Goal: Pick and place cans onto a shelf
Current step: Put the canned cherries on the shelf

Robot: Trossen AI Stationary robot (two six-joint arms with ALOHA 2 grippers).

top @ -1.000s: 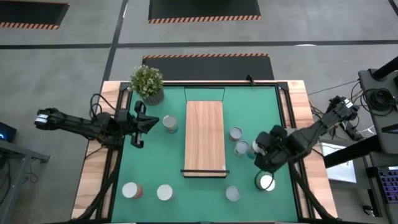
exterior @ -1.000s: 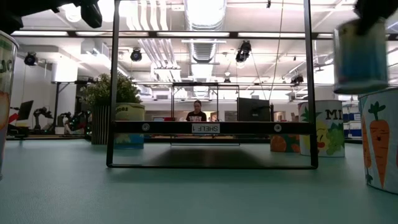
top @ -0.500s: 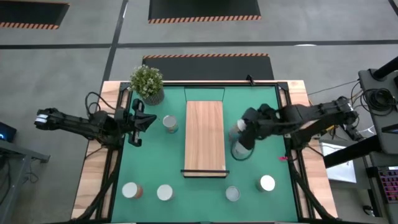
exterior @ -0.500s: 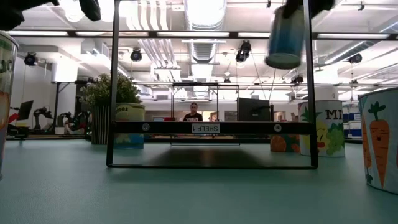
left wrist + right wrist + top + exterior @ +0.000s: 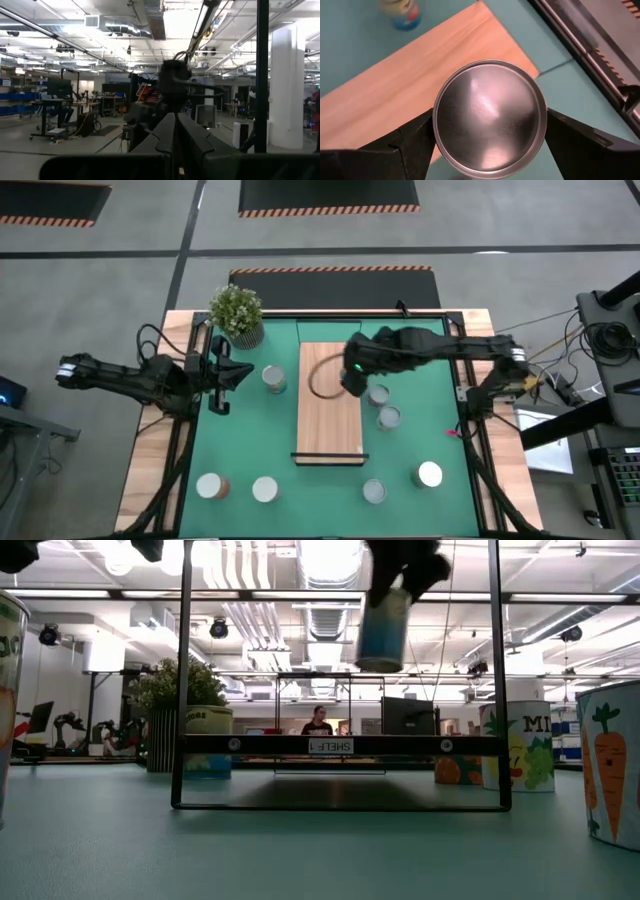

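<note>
High view: right gripper (image 5: 352, 372) reaches over the far part of the shelf (image 5: 329, 420), holding a can (image 5: 323, 376) mostly hidden beneath it. Left gripper (image 5: 240, 376) waits over the green mat (image 5: 250, 440), near another can (image 5: 273, 378). More cans stand on the mat right of the shelf and along the near edge. Potted plant (image 5: 237, 313) sits at the far left corner.

Low view: held can (image 5: 384, 628) hangs in the air, tilted, clear of the shelf frame (image 5: 340, 746); the height does not show from above.

Right wrist view: fingers (image 5: 410, 137) clamp the can's round silver end (image 5: 489, 116) from both sides, shelf wood below.

Left wrist view: left fingers (image 5: 170, 132) pressed together, empty, pointed into the room. Worktop hidden here.
</note>
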